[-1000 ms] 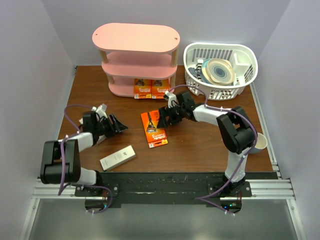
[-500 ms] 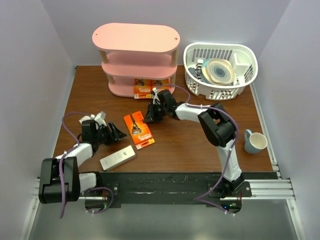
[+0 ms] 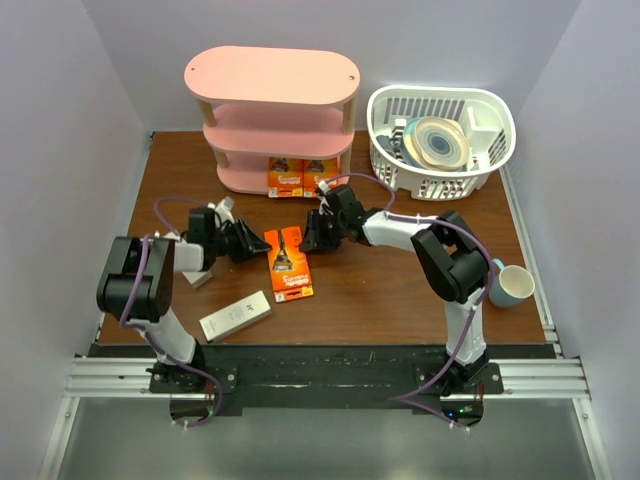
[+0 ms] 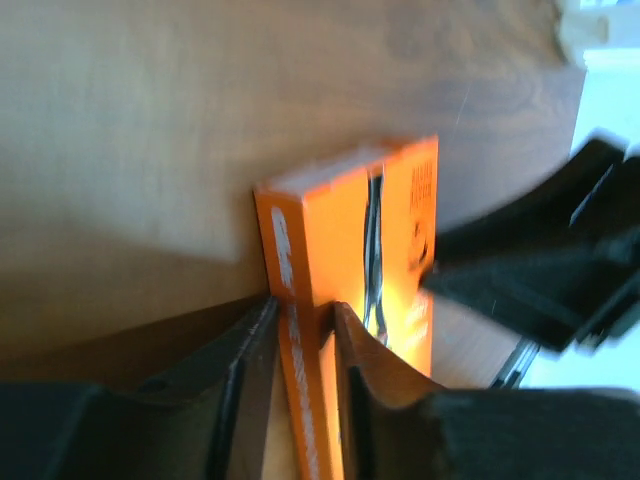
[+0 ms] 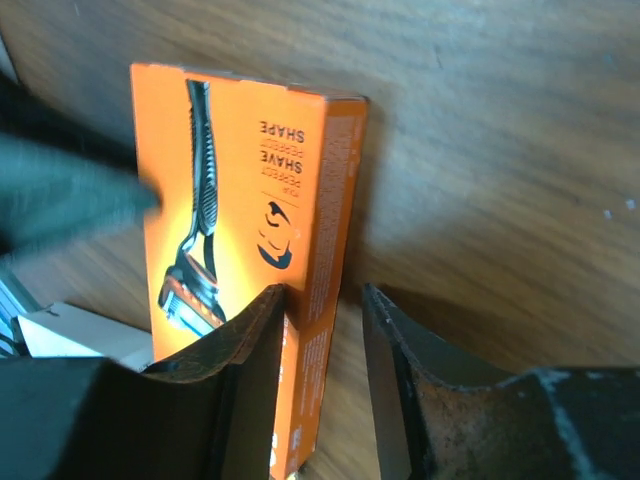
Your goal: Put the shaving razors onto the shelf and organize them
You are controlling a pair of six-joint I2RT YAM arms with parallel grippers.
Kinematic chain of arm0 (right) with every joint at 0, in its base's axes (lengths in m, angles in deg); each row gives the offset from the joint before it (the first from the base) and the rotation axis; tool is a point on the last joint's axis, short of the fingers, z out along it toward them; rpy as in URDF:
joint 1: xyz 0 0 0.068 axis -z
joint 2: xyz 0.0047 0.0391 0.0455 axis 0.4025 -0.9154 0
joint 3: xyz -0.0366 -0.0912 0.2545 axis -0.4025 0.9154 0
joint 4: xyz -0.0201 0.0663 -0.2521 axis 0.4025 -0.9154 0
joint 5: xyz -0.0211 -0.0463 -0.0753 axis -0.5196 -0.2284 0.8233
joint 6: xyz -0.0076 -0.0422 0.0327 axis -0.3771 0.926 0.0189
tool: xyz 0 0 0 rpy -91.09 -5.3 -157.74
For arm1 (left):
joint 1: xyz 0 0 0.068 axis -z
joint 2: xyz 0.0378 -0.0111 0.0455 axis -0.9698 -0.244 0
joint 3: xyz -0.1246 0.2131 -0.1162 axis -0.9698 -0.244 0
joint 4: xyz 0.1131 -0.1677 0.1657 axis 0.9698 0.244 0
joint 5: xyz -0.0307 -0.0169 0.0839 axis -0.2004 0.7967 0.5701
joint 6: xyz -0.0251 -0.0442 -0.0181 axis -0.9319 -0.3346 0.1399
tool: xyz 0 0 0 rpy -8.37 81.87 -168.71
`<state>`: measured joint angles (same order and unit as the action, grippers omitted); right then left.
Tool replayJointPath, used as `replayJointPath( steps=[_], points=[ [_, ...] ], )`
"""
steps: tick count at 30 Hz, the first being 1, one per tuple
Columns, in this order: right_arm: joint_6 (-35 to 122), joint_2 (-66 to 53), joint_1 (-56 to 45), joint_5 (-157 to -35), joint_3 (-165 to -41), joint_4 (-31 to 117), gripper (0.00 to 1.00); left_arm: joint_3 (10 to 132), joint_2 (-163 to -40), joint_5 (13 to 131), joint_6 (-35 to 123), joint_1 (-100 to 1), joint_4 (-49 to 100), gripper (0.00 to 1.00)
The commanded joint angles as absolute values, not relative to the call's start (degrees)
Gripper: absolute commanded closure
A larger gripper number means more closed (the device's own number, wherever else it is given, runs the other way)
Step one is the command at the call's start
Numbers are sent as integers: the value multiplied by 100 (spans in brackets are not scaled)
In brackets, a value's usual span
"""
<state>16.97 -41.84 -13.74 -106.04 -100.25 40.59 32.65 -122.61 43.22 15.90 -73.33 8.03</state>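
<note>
One orange razor pack (image 3: 287,262) lies mid-table, its top end between my two grippers. My left gripper (image 3: 255,245) comes from the left and is shut on the pack's (image 4: 400,230) long edge, one finger under the side and one on the printed face, seen close at the left gripper (image 4: 303,310). My right gripper (image 3: 310,238) stands open astride the other edge: in the right wrist view the right gripper (image 5: 322,295) has one finger against the pack's (image 5: 240,180) face and the other apart from it. Two more orange packs (image 3: 302,177) stand on the pink shelf's (image 3: 270,75) bottom tier. A whitish-grey box (image 3: 235,315) lies near the front.
A white slatted basket (image 3: 440,140) holding discs sits at the back right beside the shelf. A blue mug (image 3: 510,283) stands at the right table edge, to the right of my right arm's elbow.
My left arm swung right to the pack and closed on its edge. The right gripper's jaws narrowed. The pack turned more upright and shifted slightly right.
</note>
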Motion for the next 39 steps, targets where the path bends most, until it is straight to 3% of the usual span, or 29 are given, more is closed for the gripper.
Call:
replayJointPath(
  steps=[1, 5, 12, 13, 17, 19, 23, 25, 33, 39],
  points=[
    [2026, -4204, -1467, -10513, -9770, 3579, 63, 4179, -12806, 4539, 1544, -7359, 941, 71],
    [1850, -4547, -1625, -10593, -10156, 3790, 67, 4698, -13132, 4477, 1543, -7394, 791, 83],
    [1481, -5391, -1748, -10365, -11351, 3896, 73, 4884, -12861, 4557, 1868, -7904, 1133, 85],
    [1437, -5522, -1749, -10330, -11431, 3922, 73, 4884, -12756, 4557, 1938, -8061, 1212, 83],
    [1384, -5620, -1740, -10092, -11669, 4010, 76, 4866, -11940, 4654, 2438, -8308, 2281, 57],
    [1393, -5576, -1722, -10066, -11695, 4010, 76, 4692, -11736, 4584, 2755, -8317, 2714, 53],
    [1524, -5060, -1670, -10144, -11398, 4063, 56, 4015, -11472, 4083, 2651, -8309, 3007, 47],
    [1621, -4830, -1652, -10224, -11257, 4098, 50, 3716, -11384, 4134, 2537, -8282, 2901, 46],
    [1858, -4144, -1739, -10479, -10360, 3958, 46, 3671, -11533, 4407, 2651, -7870, 2883, 46],
    [1823, -4099, -1994, -10523, -10043, 4142, 45, 3671, -11796, 5091, 2607, -7816, 3207, 57]
  ],
)
